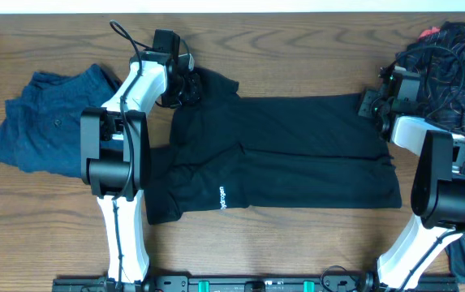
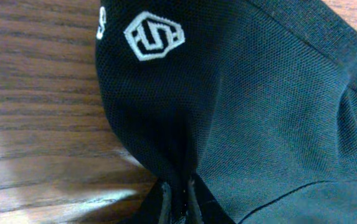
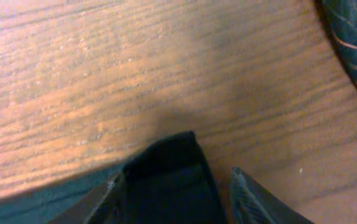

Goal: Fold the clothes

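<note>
Slippage is the risk: left pincer [image 2: 178, 194] pinches the shirt [image 1: 297, 154] shut, yet right pincer [image 3: 175, 183] stands half-open around a hem corner [image 3: 166, 155], seemingly ungripped, so lifting could skew it.

Shirt [image 1: 297, 154] lettering [image 1: 223, 197] small but readable overhead; left fingers [image 2: 164, 202] cut off by wrist view's bottom edge, tips buried in fabric.
</note>
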